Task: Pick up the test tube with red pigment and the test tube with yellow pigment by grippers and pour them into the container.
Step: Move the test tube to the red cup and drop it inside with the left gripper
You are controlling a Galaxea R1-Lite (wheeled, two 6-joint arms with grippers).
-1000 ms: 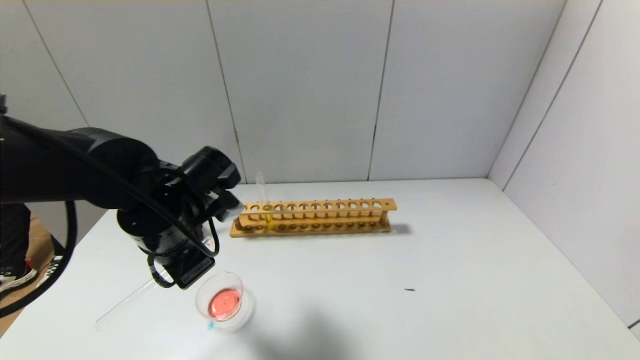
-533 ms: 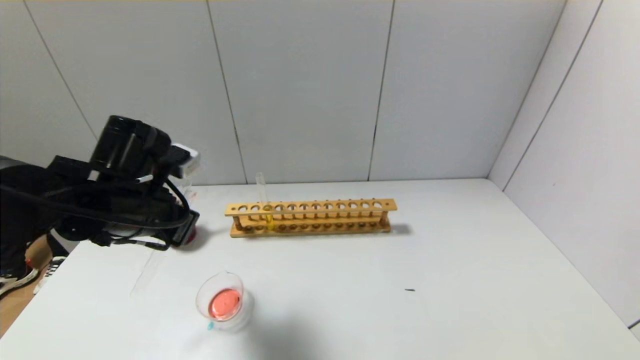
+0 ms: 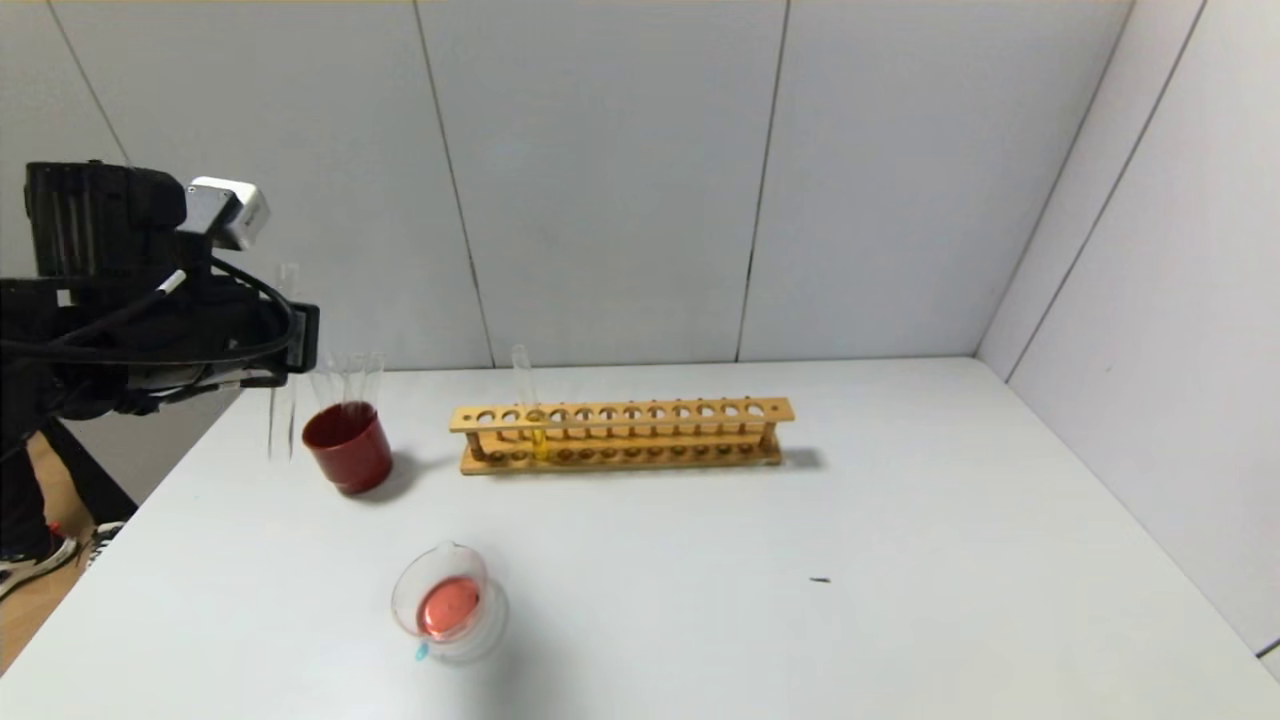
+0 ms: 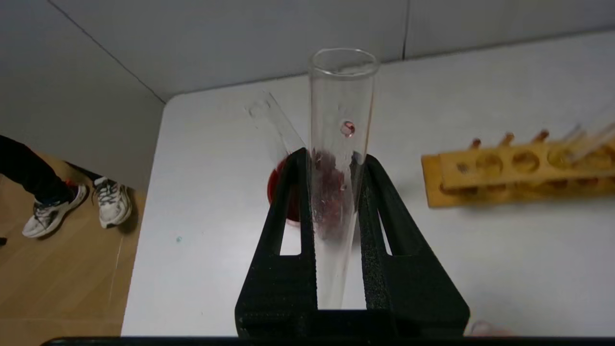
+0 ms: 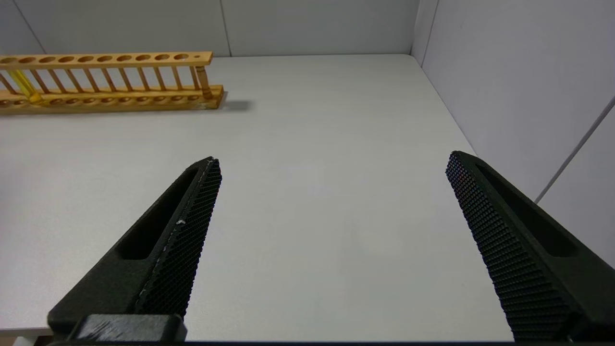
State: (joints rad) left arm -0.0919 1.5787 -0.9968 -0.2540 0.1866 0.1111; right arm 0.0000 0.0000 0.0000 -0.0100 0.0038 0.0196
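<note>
The emptied test tube with red pigment is clamped upright by the left gripper beside the dark red cup, probably for discarding.

Left arm raised at far left of table, wrist level. Left gripper clamped on upright, nearly drained test tube with red pigment. Right gripper low over right part of table, jaws spread wide, nothing between them.

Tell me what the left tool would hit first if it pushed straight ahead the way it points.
Probably the back wall: the left tool, shut on the emptied test tube, aims over the dark red cup in the wrist view, though depth is unclear.
</note>
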